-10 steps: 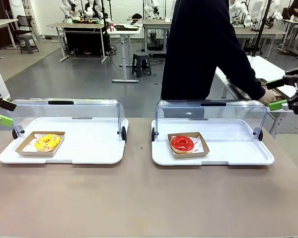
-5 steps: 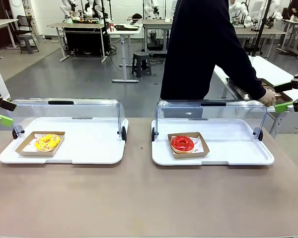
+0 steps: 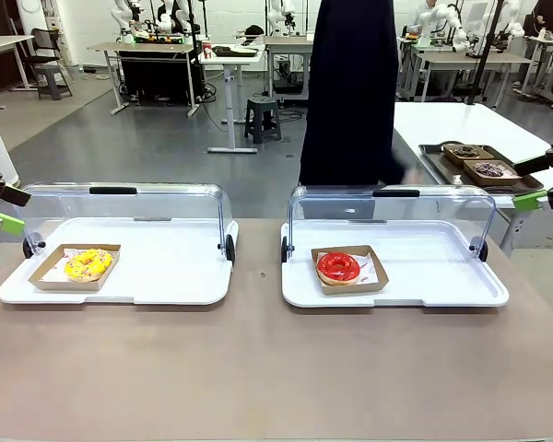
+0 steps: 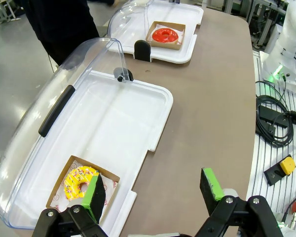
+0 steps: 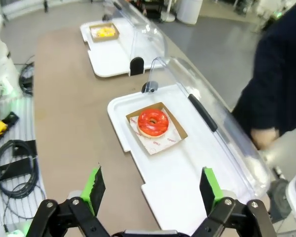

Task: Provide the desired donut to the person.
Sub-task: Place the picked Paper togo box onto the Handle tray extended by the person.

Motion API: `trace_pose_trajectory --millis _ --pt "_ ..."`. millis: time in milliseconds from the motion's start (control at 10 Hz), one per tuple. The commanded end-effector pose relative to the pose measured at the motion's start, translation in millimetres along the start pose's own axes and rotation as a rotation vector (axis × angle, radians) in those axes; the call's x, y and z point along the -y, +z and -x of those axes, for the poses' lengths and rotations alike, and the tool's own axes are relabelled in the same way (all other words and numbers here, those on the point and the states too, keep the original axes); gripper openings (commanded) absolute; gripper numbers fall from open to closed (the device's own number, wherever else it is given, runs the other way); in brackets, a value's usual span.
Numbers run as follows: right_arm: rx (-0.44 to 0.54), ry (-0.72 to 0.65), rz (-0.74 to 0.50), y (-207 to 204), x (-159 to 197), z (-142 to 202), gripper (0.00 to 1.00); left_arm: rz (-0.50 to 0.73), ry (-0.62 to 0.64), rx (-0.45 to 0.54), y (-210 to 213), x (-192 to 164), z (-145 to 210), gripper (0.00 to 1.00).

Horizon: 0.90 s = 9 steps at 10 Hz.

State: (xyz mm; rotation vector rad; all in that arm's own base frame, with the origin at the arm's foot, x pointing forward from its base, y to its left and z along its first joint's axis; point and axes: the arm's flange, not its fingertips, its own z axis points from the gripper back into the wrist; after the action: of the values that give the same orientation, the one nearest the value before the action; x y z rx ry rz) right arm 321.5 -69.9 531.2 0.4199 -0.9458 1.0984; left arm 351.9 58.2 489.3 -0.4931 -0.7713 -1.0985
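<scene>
I see the red donut (image 3: 338, 266) in its box on the tray at my 1 o'clock. The yellow donut (image 3: 88, 263) sits at 10 o'clock. My left gripper (image 4: 153, 192) and right gripper (image 5: 153, 190) are wide open, holding nothing. The person (image 3: 350, 92) stands at 12 o'clock.

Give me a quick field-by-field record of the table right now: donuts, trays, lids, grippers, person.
left tray: white, lid swung open
yellow donut: in a cardboard holder at the left tray's left end
right tray: white, lid swung open
red donut: in a cardboard holder, left part of the right tray
left gripper: open, holding nothing, off the table's left edge
right gripper: open, holding nothing, off the right edge
person: standing behind the right tray, hand low behind its lid
side tray: dark donuts, on a table behind
</scene>
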Motion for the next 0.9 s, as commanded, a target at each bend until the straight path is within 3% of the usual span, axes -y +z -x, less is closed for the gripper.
trace_pose_trajectory --millis 0,800 --pt "0.026 -0.007 0.009 4.5 1.2 3.9 1.00 -0.002 0.004 -0.002 -0.6 0.1 0.9 1.00" --pt "0.026 -0.007 0.009 4.5 1.2 3.9 1.00 -0.002 0.004 -0.002 -0.6 0.1 0.9 1.00"
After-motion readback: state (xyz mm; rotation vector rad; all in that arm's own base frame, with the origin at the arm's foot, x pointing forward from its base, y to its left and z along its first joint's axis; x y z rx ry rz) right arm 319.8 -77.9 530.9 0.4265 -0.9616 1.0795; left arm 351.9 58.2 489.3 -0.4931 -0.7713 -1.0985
